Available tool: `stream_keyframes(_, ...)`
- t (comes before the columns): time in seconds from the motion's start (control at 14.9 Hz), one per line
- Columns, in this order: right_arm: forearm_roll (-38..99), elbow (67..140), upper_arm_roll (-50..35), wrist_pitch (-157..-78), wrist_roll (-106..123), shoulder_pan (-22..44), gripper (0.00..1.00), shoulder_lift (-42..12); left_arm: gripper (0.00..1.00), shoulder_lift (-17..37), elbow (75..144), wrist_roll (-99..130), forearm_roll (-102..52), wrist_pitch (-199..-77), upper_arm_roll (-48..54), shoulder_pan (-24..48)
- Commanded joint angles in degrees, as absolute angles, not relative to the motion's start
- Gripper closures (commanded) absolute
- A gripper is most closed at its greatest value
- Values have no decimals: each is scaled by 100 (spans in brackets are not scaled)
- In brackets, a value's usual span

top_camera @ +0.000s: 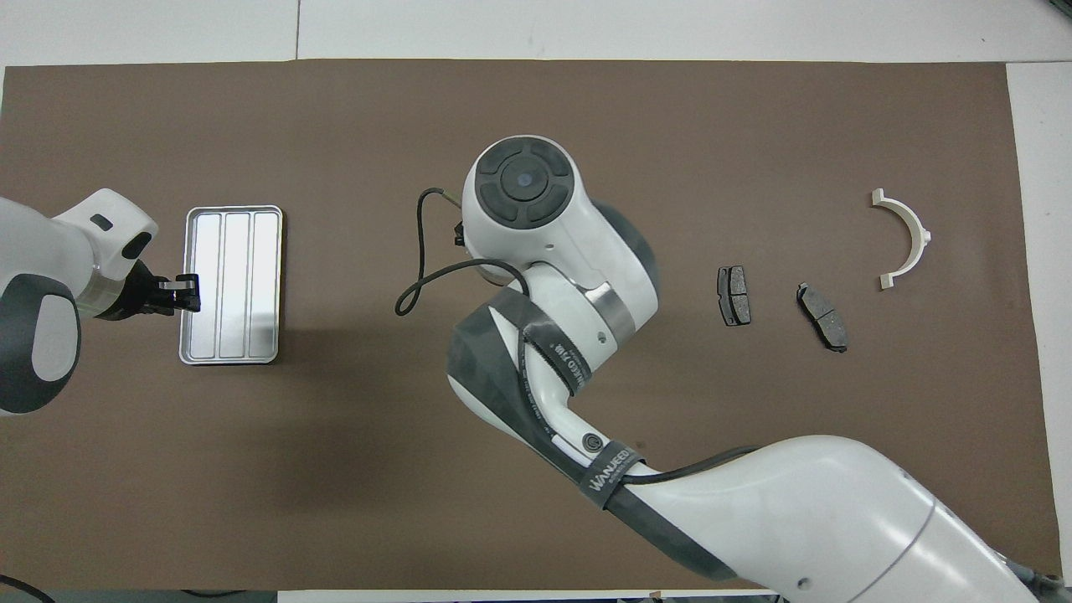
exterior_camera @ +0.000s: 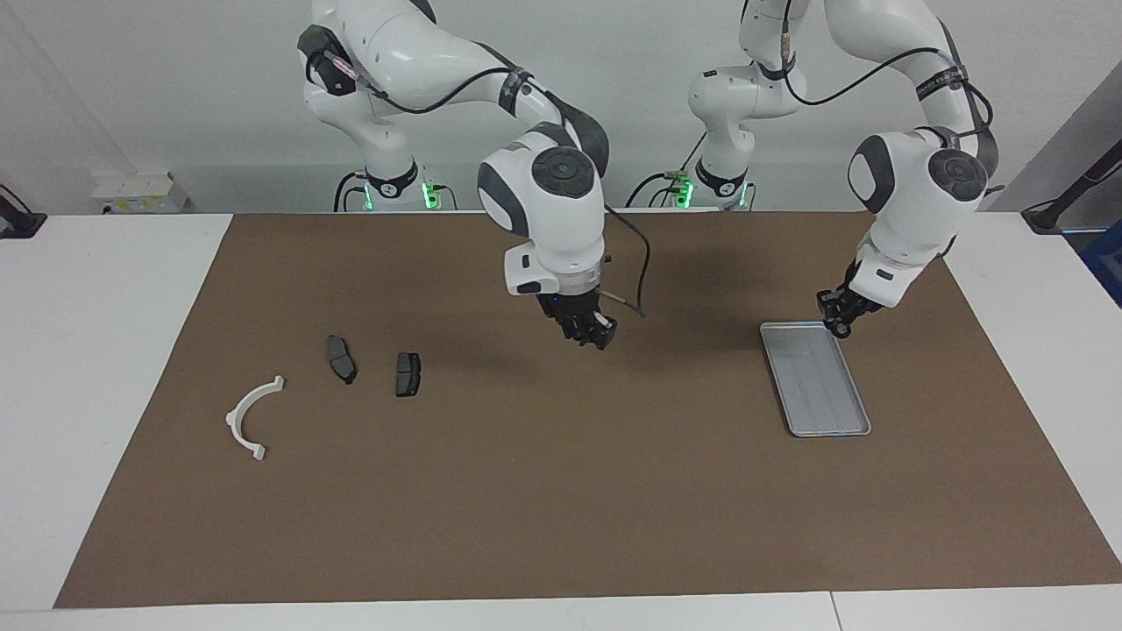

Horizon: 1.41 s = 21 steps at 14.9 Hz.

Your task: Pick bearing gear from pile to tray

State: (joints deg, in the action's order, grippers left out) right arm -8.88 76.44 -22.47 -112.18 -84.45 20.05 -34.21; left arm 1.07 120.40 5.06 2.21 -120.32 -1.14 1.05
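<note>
**Item: bearing gear.** Not made out anywhere. None shows among the loose parts and none lies in the tray. If it is already picked, it would be between the right gripper's fingers, where nothing can be seen for certain.

**Tray** (exterior_camera: 815, 386). Silver, ribbed floor, bare. Mid-height in the facing view, toward the left arm's end of the brown mat (exterior_camera: 526, 499).

**Pile.** White half-ring (exterior_camera: 250, 421) and two dark brake pads (exterior_camera: 341, 358) (exterior_camera: 408, 374), lying apart from one another toward the right arm's end, well apart from the tray.

**Right gripper** (exterior_camera: 589, 329). Up in the air over the bare middle of the mat, between pile and tray, pointing down. Whether its jaws are spread or pressed together cannot be told. The overhead view hides them under the wrist.

**Left gripper** (exterior_camera: 837, 317). Above the tray's long edge farthest from the pile. It is clear of the rim; how wide its jaws stand cannot be told.

**Handling note (judgement).** The step looks like a carry toward the tray. Travel level, stay high enough to clear the rim, lower over the ribbed floor away from the left gripper, and release low so a round part does not roll out.
</note>
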Motion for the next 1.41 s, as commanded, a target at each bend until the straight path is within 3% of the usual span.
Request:
stream_keyframes(0.0, -1264, 7620, -2224, -11724, -8964, 2214, 100, -3883, 100, -123, 12612, 563, 264, -12655, -167, 132)
stream_keyframes(0.27, -1432, 7812, -2215, -12381, -9097, 2320, 100, -4113, 100, -35, 12875, 527, 264, -13120, -176, 123)
stream_keyframes(0.67, -1459, 8586, -2189, -13306, -9105, 2224, 100, -4034, 100, 263, 12981, 589, 264, -13553, -167, 149)
stream_keyframes(1.01, -1450, 8605, -2188, -13307, -9105, 2215, 100, -4034, 100, 571, 13043, 729, 264, -13895, -167, 299)
stream_keyframes(1.07, -1450, 8604, -2188, -13263, -9105, 2215, 68, -4025, 100, 571, 13060, 721, 264, -13930, -167, 299)
stream_keyframes(1.14, -1450, 8596, -2180, -13202, -9123, 2215, 27, -4017, 100, 580, 13104, 721, 264, -13948, -167, 290)
stream_keyframes(1.21, -1450, 8552, -2180, -13105, -9114, 2215, 0, -3990, 100, 589, 13131, 721, 264, -14009, -176, 290)
stream_keyframes(1.34, -1441, 8403, -2171, -12851, -9114, 2206, 0, -3964, 100, 589, 13210, 703, 264, -14054, -176, 281)
